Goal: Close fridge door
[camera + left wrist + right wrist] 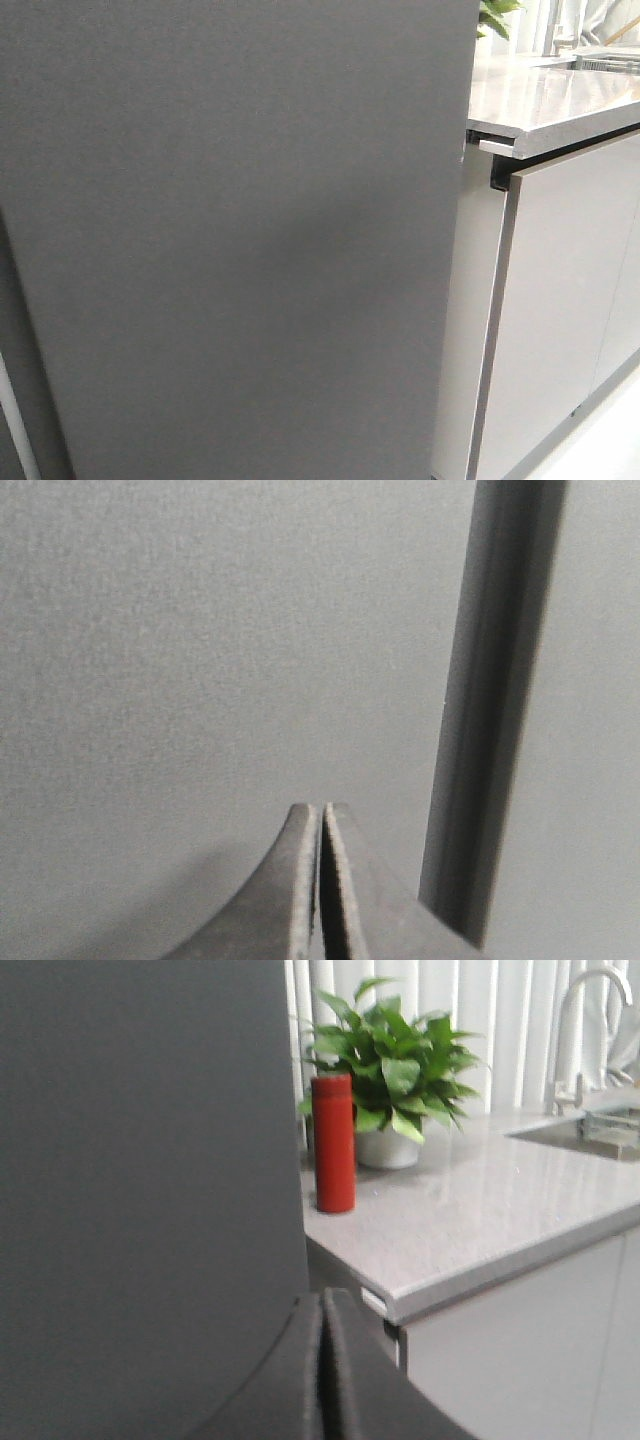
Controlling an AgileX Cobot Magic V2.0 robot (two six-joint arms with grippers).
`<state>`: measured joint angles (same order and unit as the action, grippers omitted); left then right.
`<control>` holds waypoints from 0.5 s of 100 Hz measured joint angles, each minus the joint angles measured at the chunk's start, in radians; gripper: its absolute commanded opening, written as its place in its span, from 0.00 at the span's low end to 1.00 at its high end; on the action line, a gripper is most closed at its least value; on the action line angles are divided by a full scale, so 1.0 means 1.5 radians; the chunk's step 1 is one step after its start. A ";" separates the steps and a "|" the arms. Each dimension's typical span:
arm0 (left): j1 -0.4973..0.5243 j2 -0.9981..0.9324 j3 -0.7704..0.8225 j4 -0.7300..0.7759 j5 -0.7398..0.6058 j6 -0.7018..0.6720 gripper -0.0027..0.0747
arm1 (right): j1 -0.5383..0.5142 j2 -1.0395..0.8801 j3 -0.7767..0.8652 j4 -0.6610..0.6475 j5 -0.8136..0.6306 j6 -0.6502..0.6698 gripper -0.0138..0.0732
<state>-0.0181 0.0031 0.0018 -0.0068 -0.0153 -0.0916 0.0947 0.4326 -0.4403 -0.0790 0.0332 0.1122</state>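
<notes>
Both grippers closed, fingers pressed together.
The left gripper (321,815) shows two pads meeting along a thin seam; the right gripper (322,1300) likewise has its fingers shut flat against each other, empty.

- You're seeing one fridge door (230,240)
- two grippers: left gripper (321,820), right gripper (321,1305)
- one red bottle (333,1143)
- one potted plant (395,1070)
- one faucet (590,1020)
- one countertop (470,1220)
- two cabinet doors (560,310)

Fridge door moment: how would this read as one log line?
task: close fridge door | matte dark grey fridge door: fills front view | left gripper: shut, empty, near door | right gripper: shut, empty | red cylindrical bottle: upright on grey countertop
</notes>
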 measured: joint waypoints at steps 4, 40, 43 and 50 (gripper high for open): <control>0.000 0.000 0.000 0.000 0.000 0.000 0.01 | -0.005 -0.028 0.032 0.000 0.000 0.000 0.07; 0.000 0.000 0.000 0.000 0.000 0.000 0.01 | -0.074 -0.237 0.238 0.000 0.000 0.000 0.07; 0.000 0.000 0.000 0.000 0.000 0.000 0.01 | -0.077 -0.250 0.248 0.000 0.000 0.000 0.07; 0.000 0.000 0.000 0.000 0.000 0.000 0.01 | -0.082 -0.272 0.270 0.000 0.000 0.000 0.07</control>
<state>-0.0181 0.0031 0.0018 -0.0068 -0.0153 -0.0916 -0.0278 0.0253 -0.0357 -0.0790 0.0332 0.1122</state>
